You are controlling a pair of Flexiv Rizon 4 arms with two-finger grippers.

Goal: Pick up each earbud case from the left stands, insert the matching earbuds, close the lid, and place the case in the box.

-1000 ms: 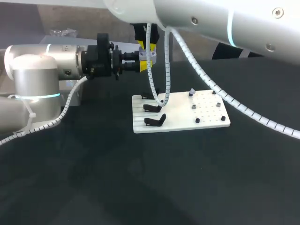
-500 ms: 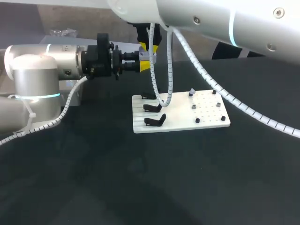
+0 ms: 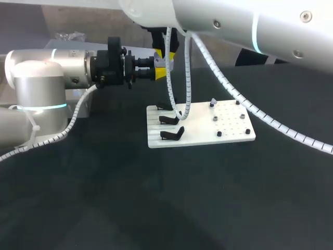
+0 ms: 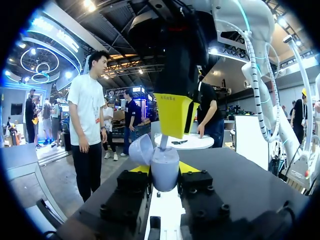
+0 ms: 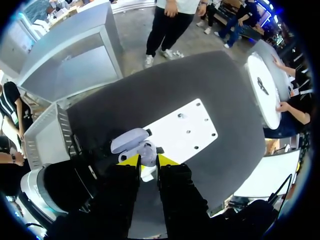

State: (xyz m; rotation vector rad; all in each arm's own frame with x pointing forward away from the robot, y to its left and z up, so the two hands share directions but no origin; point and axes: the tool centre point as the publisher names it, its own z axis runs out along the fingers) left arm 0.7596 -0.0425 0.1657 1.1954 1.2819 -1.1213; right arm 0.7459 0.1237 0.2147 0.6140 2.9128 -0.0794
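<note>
Okay, my left gripper is up in the air behind the white board, pointing sideways toward the middle, with both yellow tips clamped on the lower half of a lavender earbud case, one tip on each side. The case's lid is flipped open and tilts off to one side. My right gripper comes straight down onto the case from above. Its fingers are nearly together and pinch a small pale piece that looks like an earbud, whose lower end sits at the mouth of the open case. I can't tell if it is fully seated. The board lies flat on the dark table, below and in front of both grippers. Two black stands on the board's left part have nothing on them, and a few small pegs dot its right part. Both grippers are well above the board and touch neither it nor the table.
</note>
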